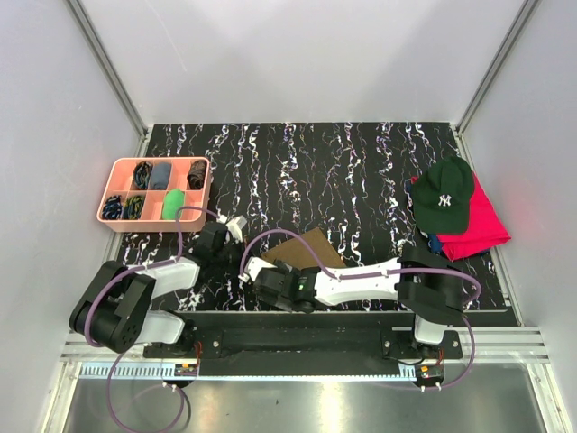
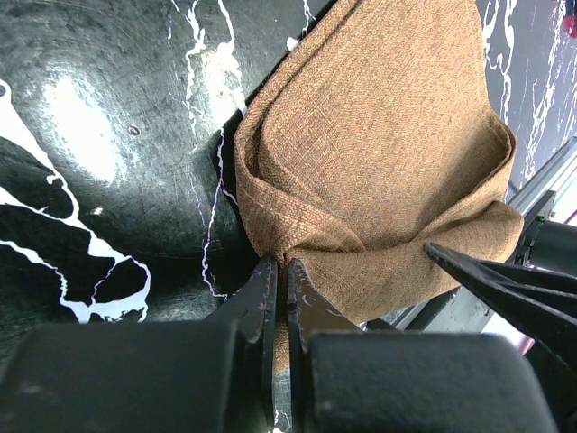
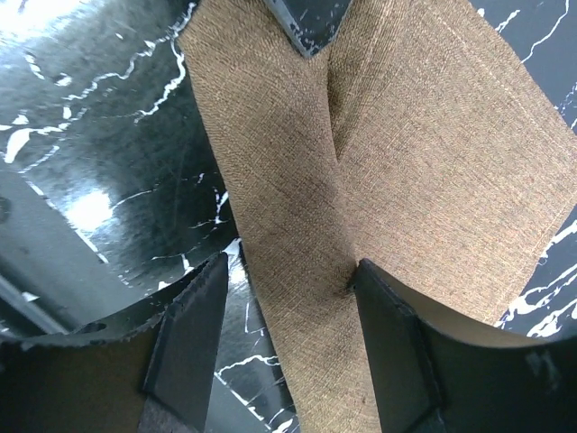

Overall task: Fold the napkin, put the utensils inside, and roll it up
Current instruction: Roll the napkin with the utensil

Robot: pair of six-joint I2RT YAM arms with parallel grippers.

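Ok, L gripper [image 2: 281, 271]: jaws together, pinching a corner of the napkin [image 2: 379, 135], cloth caught btwn the tips. R gripper [image 3: 288, 266]: jaws apart, straddling a narrow strip of the same napkin. One finger touches a crease, the other is clear of the cloth, so no grip there. Napkin sits at the near edge of the table [image 1: 361, 171], btwn the two wrists, bunched w/ a loose doubled-over flap, not a clean flat fold.

Progress, my read: fold step in hand, early. Nothing laid on or in the napkin, no roll started. Can't pick out the utensils in any view. Left to do: finish fold, load utensils, roll.

Containers: pink tray [image 1: 209, 191] well left of the napkin, several bins w/ small dark items plus one green thing, too small to ID. Right of the napkin: green cap [image 1: 444, 194] partly over a red cloth [image 1: 487, 230], not part of the job.
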